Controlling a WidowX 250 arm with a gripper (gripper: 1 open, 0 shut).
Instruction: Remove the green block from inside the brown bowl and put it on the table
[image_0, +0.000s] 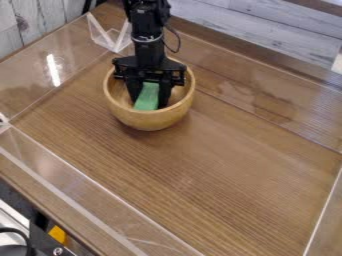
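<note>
Green block (147, 97) inside brown bowl (150, 118), between the fingers of the black gripper (148, 92) — fingers partway open, reaching down into the bowl. Can't tell if they actually grip the block. Bowl sits on the wood table (201, 165) — clear plastic wall (70, 172) along the table's edge.

Looks like a robotics lab setup: black robot arm (148, 30) with loose cable (174, 38) over wood-grain table (227, 160), clear plastic walls (60, 165) along the edge, white hardware with black cabling (16, 235) at the lower left corner. Rest of room out of view.
</note>
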